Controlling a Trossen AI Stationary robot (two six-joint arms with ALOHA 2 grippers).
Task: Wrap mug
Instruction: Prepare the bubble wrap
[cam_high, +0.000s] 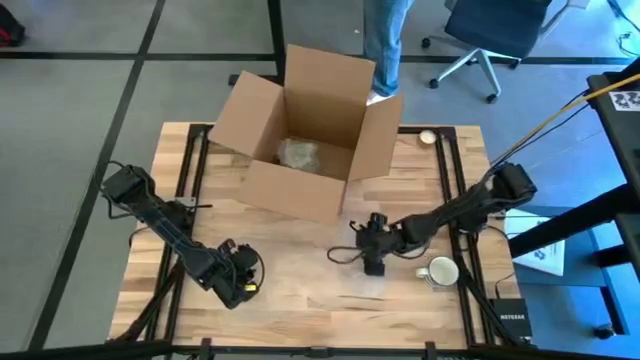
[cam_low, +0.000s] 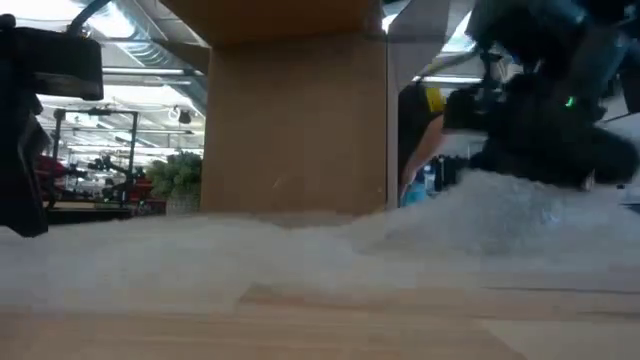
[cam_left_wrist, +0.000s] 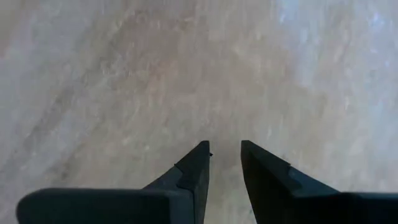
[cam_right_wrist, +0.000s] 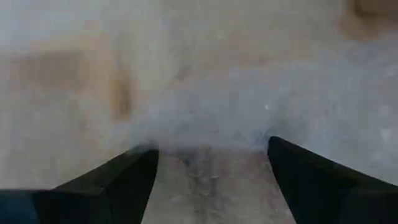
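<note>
A clear bubble wrap sheet (cam_low: 300, 250) lies spread on the table, faint in the high view. It humps up (cam_low: 500, 205) under my right gripper (cam_high: 373, 262). That gripper is open and points down at the table's middle, and wrap (cam_right_wrist: 211, 134) shows between its fingers. The white mug (cam_high: 440, 271) stands on its base to the right of that gripper, apart from it. My left gripper (cam_high: 243, 280) hangs near the front left over the wrap (cam_left_wrist: 186, 74). Its fingers are a narrow gap apart with nothing between them. My right gripper comes at the wrap's raised hump (cam_right_wrist: 211, 168) from above, with one finger (cam_right_wrist: 118, 180) on either side of it. I cannot tell whether the fingers touch the wrap.
An open cardboard box (cam_high: 305, 130) stands at the table's far middle with a wrapped bundle (cam_high: 298, 153) inside. A small round object (cam_high: 428, 137) lies at the far right. A person's legs (cam_high: 383, 45) show beyond the box.
</note>
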